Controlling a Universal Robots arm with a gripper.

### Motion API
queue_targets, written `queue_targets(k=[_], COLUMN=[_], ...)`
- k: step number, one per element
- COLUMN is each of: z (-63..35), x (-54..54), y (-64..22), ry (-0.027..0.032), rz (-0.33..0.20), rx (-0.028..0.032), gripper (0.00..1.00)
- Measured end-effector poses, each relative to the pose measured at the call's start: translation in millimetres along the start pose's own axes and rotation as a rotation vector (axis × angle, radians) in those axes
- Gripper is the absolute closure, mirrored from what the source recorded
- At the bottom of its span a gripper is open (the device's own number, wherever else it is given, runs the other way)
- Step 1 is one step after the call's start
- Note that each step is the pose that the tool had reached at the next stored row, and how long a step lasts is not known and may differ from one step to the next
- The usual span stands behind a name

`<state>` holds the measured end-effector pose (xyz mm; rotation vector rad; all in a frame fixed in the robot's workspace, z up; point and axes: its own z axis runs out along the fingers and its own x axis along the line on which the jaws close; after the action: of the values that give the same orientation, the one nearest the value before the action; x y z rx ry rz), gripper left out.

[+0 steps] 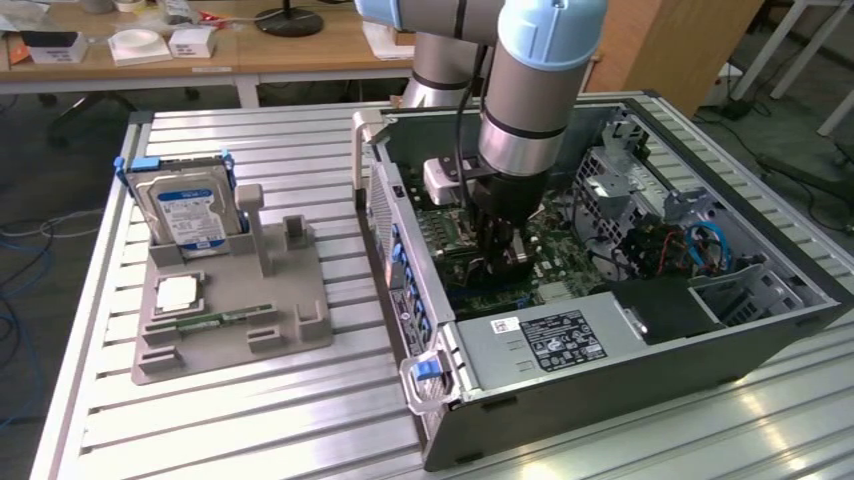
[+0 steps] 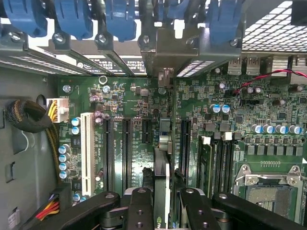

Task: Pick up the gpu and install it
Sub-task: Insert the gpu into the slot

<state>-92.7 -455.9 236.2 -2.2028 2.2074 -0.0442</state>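
The gpu (image 2: 162, 160) shows edge-on in the wrist view as a thin dark card standing upright over the green motherboard (image 2: 134, 143). It runs between the black expansion slots towards the case's rear slot openings. My gripper (image 2: 162, 194) is shut on it, one black finger (image 2: 139, 206) on each side. Whether the card sits in a slot I cannot tell. In the exterior view my gripper (image 1: 505, 255) reaches down into the open computer case (image 1: 601, 345), low over the motherboard, with the card largely hidden behind the fingers.
Blue slot latches (image 2: 72, 17) line the case's rear wall. A white slot (image 2: 87, 148), memory sticks (image 2: 216, 163) and the CPU socket (image 2: 271, 191) flank the card. On the table, a grey fixture (image 1: 287, 320) holds a hard drive (image 1: 187, 205), a processor (image 1: 178, 292) and a green memory stick (image 1: 214, 320).
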Motion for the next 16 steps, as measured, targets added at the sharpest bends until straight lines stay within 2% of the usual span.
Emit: queue_targets(k=[9, 10, 12, 13, 16], z=[0.0, 0.6, 0.4, 0.1, -2.4], x=[0.0, -0.2, -0.1, -0.1, 0.0], y=[0.0, 0.0, 0.0, 0.0, -0.1], ry=[-0.0001, -0.0021, -0.0008, -0.0003, -0.0001], rz=[0.000, 0.000, 0.000, 0.000, 0.000], rx=[0.0001, 0.0005, 0.0004, 0.0002, 0.0008], gripper=[0.74, 0.74, 0.73, 0.66, 0.66])
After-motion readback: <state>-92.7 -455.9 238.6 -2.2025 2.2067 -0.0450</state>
